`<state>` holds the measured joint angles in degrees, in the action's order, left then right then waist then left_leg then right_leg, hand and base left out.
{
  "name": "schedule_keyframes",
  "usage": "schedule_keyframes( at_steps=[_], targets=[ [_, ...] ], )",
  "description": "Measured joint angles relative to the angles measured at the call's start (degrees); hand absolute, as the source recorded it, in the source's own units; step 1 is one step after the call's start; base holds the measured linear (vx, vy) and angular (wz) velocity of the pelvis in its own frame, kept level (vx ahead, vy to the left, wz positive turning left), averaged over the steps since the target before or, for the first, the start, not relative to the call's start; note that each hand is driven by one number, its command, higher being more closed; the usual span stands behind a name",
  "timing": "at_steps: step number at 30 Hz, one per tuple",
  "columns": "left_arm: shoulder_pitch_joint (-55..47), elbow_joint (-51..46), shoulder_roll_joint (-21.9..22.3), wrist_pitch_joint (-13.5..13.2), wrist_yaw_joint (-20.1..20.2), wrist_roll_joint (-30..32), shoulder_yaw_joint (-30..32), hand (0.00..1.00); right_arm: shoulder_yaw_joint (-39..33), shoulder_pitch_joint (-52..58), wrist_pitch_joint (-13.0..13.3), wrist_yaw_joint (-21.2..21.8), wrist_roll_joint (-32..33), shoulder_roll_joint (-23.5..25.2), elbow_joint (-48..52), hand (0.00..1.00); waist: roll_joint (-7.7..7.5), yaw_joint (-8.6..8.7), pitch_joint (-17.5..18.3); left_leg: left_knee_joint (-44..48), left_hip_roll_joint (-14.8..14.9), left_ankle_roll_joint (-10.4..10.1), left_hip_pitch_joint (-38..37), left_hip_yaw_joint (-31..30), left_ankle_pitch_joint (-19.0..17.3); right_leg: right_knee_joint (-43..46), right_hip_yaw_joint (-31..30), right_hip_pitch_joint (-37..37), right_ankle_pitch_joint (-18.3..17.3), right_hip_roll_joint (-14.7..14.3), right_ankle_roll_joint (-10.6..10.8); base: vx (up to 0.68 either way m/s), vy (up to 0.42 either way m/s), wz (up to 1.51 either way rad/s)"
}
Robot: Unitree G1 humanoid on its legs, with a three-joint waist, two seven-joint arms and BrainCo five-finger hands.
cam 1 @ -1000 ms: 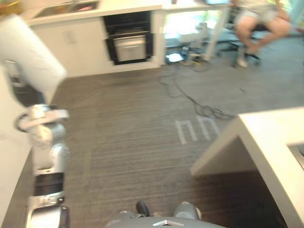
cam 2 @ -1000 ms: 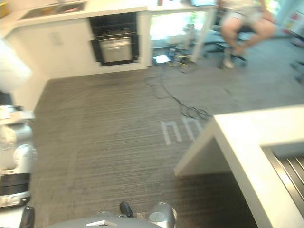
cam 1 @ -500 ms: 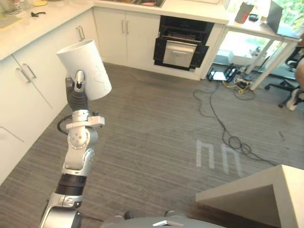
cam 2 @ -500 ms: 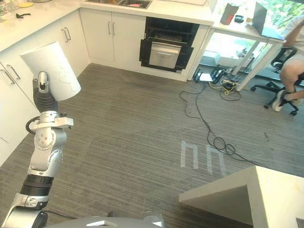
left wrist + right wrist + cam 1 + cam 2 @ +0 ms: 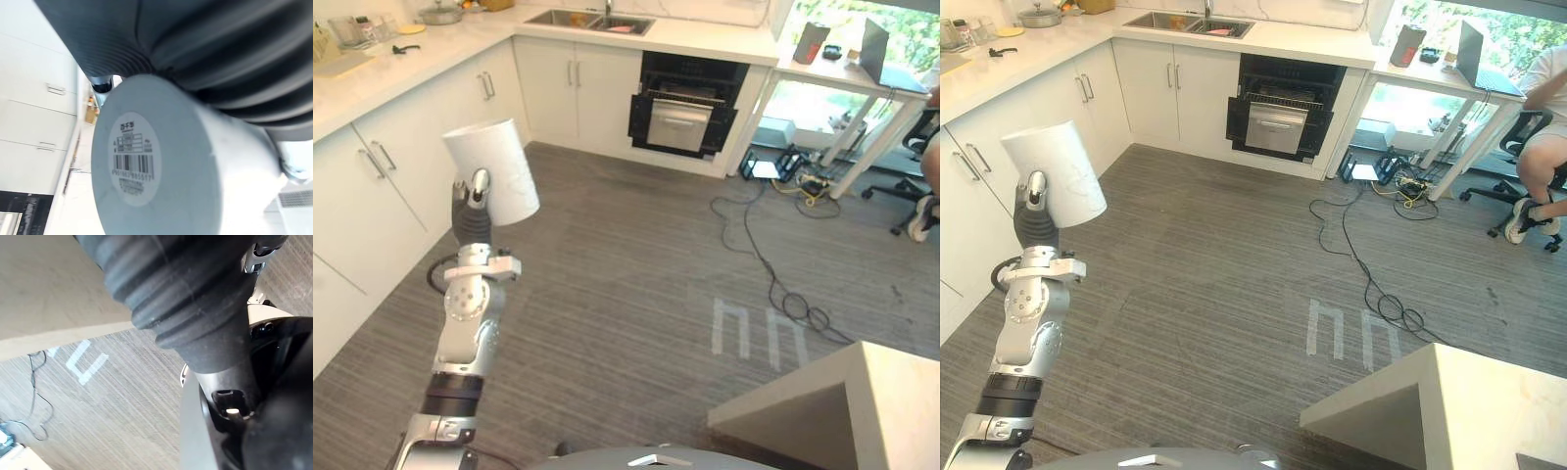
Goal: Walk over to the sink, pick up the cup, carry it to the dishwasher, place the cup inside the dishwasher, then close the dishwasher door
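Grey kitchen floor (image 5: 607, 264), white cabinets (image 5: 396, 171): we are holding the cup (image 5: 492, 166) aloft, left hand (image 5: 469, 213) fingers curling round it.

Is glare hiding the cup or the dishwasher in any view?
Eye views: daylight from the window washes out the space under the desk, but the dishwasher and the cup in the left hand are evenly lit. Left wrist view: cup base evenly lit, background washed white.
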<state>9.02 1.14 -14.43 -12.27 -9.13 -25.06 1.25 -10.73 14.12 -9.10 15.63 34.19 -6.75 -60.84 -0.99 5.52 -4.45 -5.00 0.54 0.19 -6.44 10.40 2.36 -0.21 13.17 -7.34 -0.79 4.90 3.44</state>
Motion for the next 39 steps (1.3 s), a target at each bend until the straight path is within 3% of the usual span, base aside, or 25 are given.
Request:
schedule_keyframes(
  at_steps=[2,6,8,9,10,11,13,15,17,18,19,22,24,25,26,27,28,29,31,32,34,36,37,38,39],
  targets=[
    [-3.1,2.1,0.9,2.0,1.8,-1.8,0.4,1.0,-2.5,0.5,1.9,-1.0,1.6,1.3,-0.7,0.0,0.29,-0.24,0.1,0.0,-0.3,0.1,-0.7,0.5,-0.6,-0.6,0.0,-1.0,0.0,0.3,0.0,-0.02,0.024,-0.09],
    [-5.7,4.4,3.8,4.1,4.6,-3.0,0.3,1.0,-6.0,0.4,1.1,-3.8,1.3,2.1,-0.9,0.0,0.43,-0.61,0.1,0.0,-1.6,1.4,-1.3,0.6,-1.8,2.5,2.8,-1.3,-2.4,2.6,1.4,0.01,0.083,0.11],
    [-5.6,4.2,4.4,4.1,5.9,-2.9,-1.6,1.0,-8.9,0.1,1.5,-4.4,1.7,4.1,-1.1,0.0,-1.43,-0.28,-0.4,5.1,-2.4,2.2,-1.0,6.0,-4.9,14.4,5.2,1.8,-8.8,8.3,2.3,0.11,0.13,0.57],
    [-5.5,3.9,4.5,4.1,6.0,-2.9,-2.1,1.0,-9.2,-0.2,1.4,-4.6,2.2,4.4,-1.2,0.0,-2.07,-0.42,-1.0,8.0,-2.7,2.4,0.0,5.5,-7.0,18.8,5.1,2.3,-9.9,9.7,2.5,0.1,0.103,0.61],
    [-5.8,3.8,5.3,4.3,5.8,-2.9,-2.8,1.0,-9.9,-0.2,1.4,-4.9,2.1,4.1,-1.3,0.0,-2.19,-0.71,-2.2,13.0,-3.2,3.6,0.4,4.3,-10.1,29.7,3.4,5.5,-10.9,12.2,0.6,0.05,0.095,0.54],
    [-6.6,3.8,5.8,4.6,5.7,-2.9,-3.9,1.0,-9.9,-0.4,1.6,-3.8,1.8,4.2,-0.9,0.0,-0.89,-0.25,-2.9,16.3,-2.9,4.2,0.4,2.4,-12.4,38.9,0.8,9.6,-11.8,12.6,-1.6,0.07,0.123,0.64],
    [-7.6,3.4,6.4,4.8,5.8,-2.9,-4.2,1.0,-9.7,-1.0,2.7,-3.4,1.0,4.3,-1.4,0.0,-1.35,-0.73,-2.6,17.4,-2.4,4.2,-0.4,1.1,-13.9,39.1,-1.3,12.8,-15.3,10.3,-0.8,0.12,0.082,0.44],
    [-9.5,2.2,6.0,4.7,6.6,-2.9,-4.2,1.0,-8.3,-1.8,4.7,-2.6,0.1,4.3,-1.4,0.0,-1.21,-0.89,-2.7,15.9,-2.3,4.0,-1.2,0.3,-14.2,31.3,-1.7,17.1,-14.0,7.3,-0.1,0.19,0.029,0.22],
    [-10.3,1.3,4.8,4.7,7.7,-2.9,-4.3,1.0,-7.3,-1.7,6.9,-1.6,0.2,4.2,-1.1,0.0,-0.52,-0.84,-3.1,15.1,-1.9,3.6,-2.0,-0.5,-14.6,22.8,-2.0,19.6,-9.5,5.5,0.2,0.28,-0.014,0.27],
    [-10.4,0.1,3.8,4.7,8.6,-2.8,-4.7,1.0,-6.1,-1.7,8.6,-0.8,0.2,3.9,-0.8,0.0,0.11,-0.73,-3.6,14.3,-1.2,3.0,-3.4,-1.6,-15.3,13.0,-3.3,20.0,-3.6,4.2,1.0,0.34,-0.054,0.34],
    [-10.4,-1.0,3.4,4.7,9.1,-2.8,-4.8,1.0,-5.8,-1.6,9.2,-0.8,0.2,3.8,-0.8,0.0,0.2,-0.75,-3.6,13.9,-1.0,2.4,-4.2,-2.3,-16.0,8.1,-4.3,19.8,-0.6,3.8,2.0,0.4,-0.101,0.38],
    [-10.5,-4.1,2.7,4.4,10.7,-2.9,-4.6,1.0,-5.2,-1.3,10.0,-0.9,0.3,3.8,-0.8,0.0,0.18,-0.77,-3.4,15.3,0.7,0.1,-7.7,-4.4,-20.4,5.1,-7.5,18.8,1.5,3.2,1.4,0.39,-0.169,0.38],
    [-11.4,-5.1,3.6,4.3,11.0,-2.9,-5.1,1.0,-5.1,-0.4,9.9,-0.6,0.4,2.7,0.2,0.0,2.15,-0.61,-2.3,17.1,3.7,-1.2,-8.8,-5.6,-24.1,9.4,-8.4,19.5,5.8,0.5,0.0,0.56,-0.252,0.39],
    [-13.0,-5.1,4.6,4.4,10.9,-2.8,-5.8,1.0,-4.5,1.9,9.9,0.1,0.4,1.7,3.8,0.0,4.29,-0.31,-0.2,16.0,6.4,-0.8,-10.1,-5.7,-25.2,14.2,-7.6,21.2,5.6,-1.9,-0.1,0.79,-0.28,0.28],
    [-14.4,-4.8,5.9,4.5,10.8,-2.8,-6.4,1.0,-3.4,2.7,10.0,0.7,0.7,0.6,5.9,0.0,6.33,-0.27,0.3,19.3,8.3,-1.3,-10.1,-5.0,-24.2,18.6,-6.5,21.9,1.3,-3.5,-1.1,0.79,-0.287,0.21],
    [-14.9,-4.8,6.2,4.7,10.8,-2.4,-6.5,1.0,-3.2,2.6,10.0,0.6,0.7,0.7,5.8,0.0,5.82,-0.13,0.1,25.1,8.8,-1.8,-7.6,-4.4,-22.5,20.0,-6.3,21.6,-0.5,-3.4,-1.5,0.77,-0.329,0.13],
    [-15.4,-4.8,7.0,4.8,10.8,-2.0,-7.0,1.0,-3.4,2.8,10.1,-0.1,0.9,1.4,5.8,0.0,5.01,0.01,-0.7,38.1,10.1,-0.9,-2.5,-3.7,-17.2,20.2,-5.7,19.0,-2.4,-3.4,-2.2,0.6,-0.284,0.22],
    [-14.9,-4.9,8.3,4.8,11.1,-1.8,-7.1,1.0,-3.6,3.1,10.6,-0.5,1.3,1.0,5.9,0.0,6.05,0.02,-2.1,52.1,14.2,-0.3,2.7,-2.9,-9.4,16.9,-5.1,13.6,-3.8,-4.9,-3.5,0.6,-0.244,0.18],
    [-14.1,-5.0,8.9,4.8,11.4,-1.9,-6.7,1.0,-2.1,3.8,10.8,-0.9,1.2,-0.4,5.3,0.0,7.17,-1.09,-3.6,67.2,18.0,1.6,9.0,-1.1,-12.1,12.6,-5.4,6.0,-5.8,-7.4,-5.3,0.61,-0.127,-0.07],
    [-14.0,-5.1,8.6,4.8,12.0,-1.9,-5.3,1.0,-1.3,3.8,11.5,-1.3,1.1,-0.6,4.0,0.0,6.68,-1.45,-3.9,69.1,16.5,2.3,12.5,-0.6,-14.5,11.0,-6.4,2.2,-7.2,-7.2,-5.5,0.58,-0.1,-0.24],
    [-13.9,-5.3,8.4,4.7,12.2,-2.5,-3.4,1.0,-1.1,4.1,12.2,-1.9,1.1,-1.2,2.9,0.0,6.53,-2.57,-4.0,63.7,13.3,1.5,17.7,0.7,-16.9,8.9,-7.9,-1.8,-8.3,-6.3,-5.0,0.54,-0.04,-0.55],
    [-13.9,-6.3,7.5,4.8,12.1,-3.7,-2.0,1.0,0.2,4.1,12.6,-2.4,1.1,-1.2,2.9,0.0,5.54,-3.08,-4.6,49.4,9.9,0.2,20.9,1.5,-17.3,8.3,-10.1,-4.5,-8.6,-4.9,-3.4,0.54,0.049,-0.79],
    [-13.9,-7.3,7.3,4.8,11.9,-4.2,-1.9,1.0,1.7,4.1,12.7,-2.7,1.1,-1.6,3.2,0.0,4.58,-3.68,-5.0,35.5,7.0,-1.3,22.0,0.3,-14.3,8.1,-12.2,-5.3,-9.3,-3.7,-2.5,0.62,0.177,-0.92],
    [-14.0,-8.6,7.5,4.8,11.8,-4.1,-1.9,1.0,3.1,4.1,12.7,-3.4,1.1,-2.3,3.2,0.0,4.72,-4.29,-5.0,21.4,5.6,-3.5,23.0,-2.3,-9.4,7.2,-14.2,-6.3,-10.3,-3.2,-1.4,0.61,0.224,-0.92],
    [-14.2,-9.5,7.5,4.8,11.8,-4.1,-1.9,1.0,3.5,4.3,12.7,-3.5,1.1,-2.8,3.2,0.0,5.12,-4.33,-4.9,16.6,5.7,-4.4,23.8,-3.8,-8.1,6.6,-15.0,-6.9,-11.3,-3.4,-0.7,0.62,0.325,-0.82]
  ],
)
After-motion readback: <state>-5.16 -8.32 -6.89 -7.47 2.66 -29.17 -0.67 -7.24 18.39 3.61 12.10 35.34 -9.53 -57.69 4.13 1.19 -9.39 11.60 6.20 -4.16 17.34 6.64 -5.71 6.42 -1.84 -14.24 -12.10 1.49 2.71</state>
